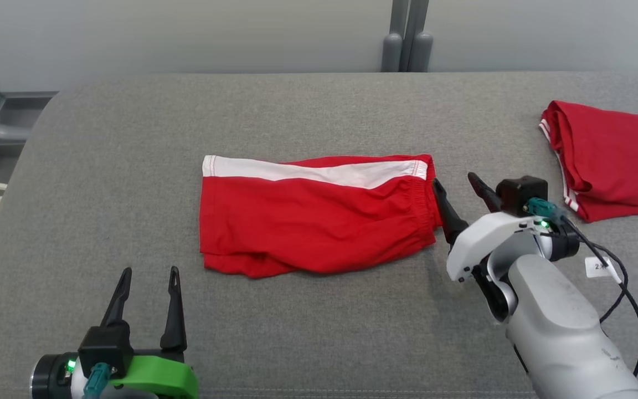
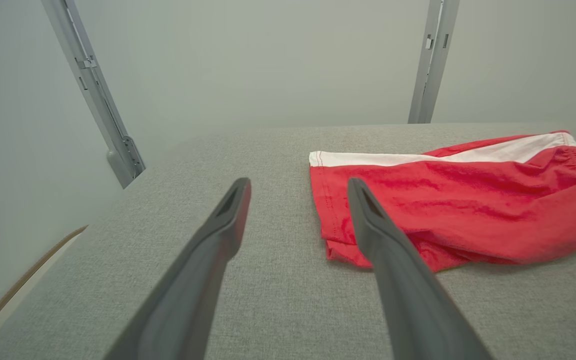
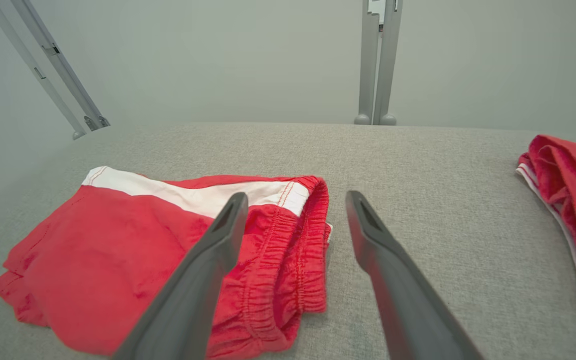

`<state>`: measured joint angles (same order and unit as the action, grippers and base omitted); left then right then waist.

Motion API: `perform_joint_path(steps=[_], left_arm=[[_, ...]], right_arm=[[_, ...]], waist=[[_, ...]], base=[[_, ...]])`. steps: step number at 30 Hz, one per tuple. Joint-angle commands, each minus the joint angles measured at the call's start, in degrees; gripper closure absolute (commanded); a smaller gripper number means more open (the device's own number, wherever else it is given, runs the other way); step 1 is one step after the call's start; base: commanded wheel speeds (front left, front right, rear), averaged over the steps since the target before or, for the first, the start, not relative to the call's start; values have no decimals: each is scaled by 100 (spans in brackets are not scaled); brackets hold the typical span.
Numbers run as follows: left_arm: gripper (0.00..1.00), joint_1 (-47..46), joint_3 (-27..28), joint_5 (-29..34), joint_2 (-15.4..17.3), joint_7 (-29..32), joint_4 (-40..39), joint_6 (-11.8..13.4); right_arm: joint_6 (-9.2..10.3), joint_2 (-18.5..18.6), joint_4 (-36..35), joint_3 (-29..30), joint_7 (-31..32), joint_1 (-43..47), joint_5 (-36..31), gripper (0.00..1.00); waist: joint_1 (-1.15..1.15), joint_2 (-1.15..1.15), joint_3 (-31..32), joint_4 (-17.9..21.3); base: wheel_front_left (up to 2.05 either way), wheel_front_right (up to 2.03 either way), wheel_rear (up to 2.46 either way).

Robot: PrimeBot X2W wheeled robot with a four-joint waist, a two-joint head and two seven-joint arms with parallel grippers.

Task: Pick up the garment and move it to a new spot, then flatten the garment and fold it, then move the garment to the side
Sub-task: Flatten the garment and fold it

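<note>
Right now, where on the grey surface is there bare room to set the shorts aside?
Widest bare patch: the grey surface left of the red shorts, beyond the left hand. The far strip behind them is free. Crowded on the right: the right hand and a second red garment.

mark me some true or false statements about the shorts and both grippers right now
1. The red shorts lie on the grey table, held by neither gripper. True.
2. The left gripper is shut on the shorts. False: it is open, over bare table, apart from them.
3. The right gripper is open beside the shorts' elastic waistband. True.
4. The second red garment lies to the robot's left of the shorts. False: it lies to their right.
5. The shorts' stripe is blue. False: it is white.
</note>
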<state>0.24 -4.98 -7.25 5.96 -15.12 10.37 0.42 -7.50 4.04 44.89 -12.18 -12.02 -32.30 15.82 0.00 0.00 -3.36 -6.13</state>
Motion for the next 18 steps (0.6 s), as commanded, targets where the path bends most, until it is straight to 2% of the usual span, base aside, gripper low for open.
perform_joint_path(steps=[1, 9, 18], left_arm=[[0, -113, -13, 45, -41, 2, 26, -28], [0, -372, -136, 54, -124, 2, 117, -98], [0, -552, -160, 71, -199, 2, 150, -139]], right_arm=[[3, -13, 137, -1, -35, -167, 31, 0], [3, -40, 1565, 53, -81, -974, 94, 0], [3, -39, 2536, 189, -159, -1469, 111, 0]], waist=[[0, 0, -168, -166], [0, 0, -471, -460], [0, 0, -767, -643]], base=[[0, 0, 0], [0, 0, 0], [0, 0, 0]])
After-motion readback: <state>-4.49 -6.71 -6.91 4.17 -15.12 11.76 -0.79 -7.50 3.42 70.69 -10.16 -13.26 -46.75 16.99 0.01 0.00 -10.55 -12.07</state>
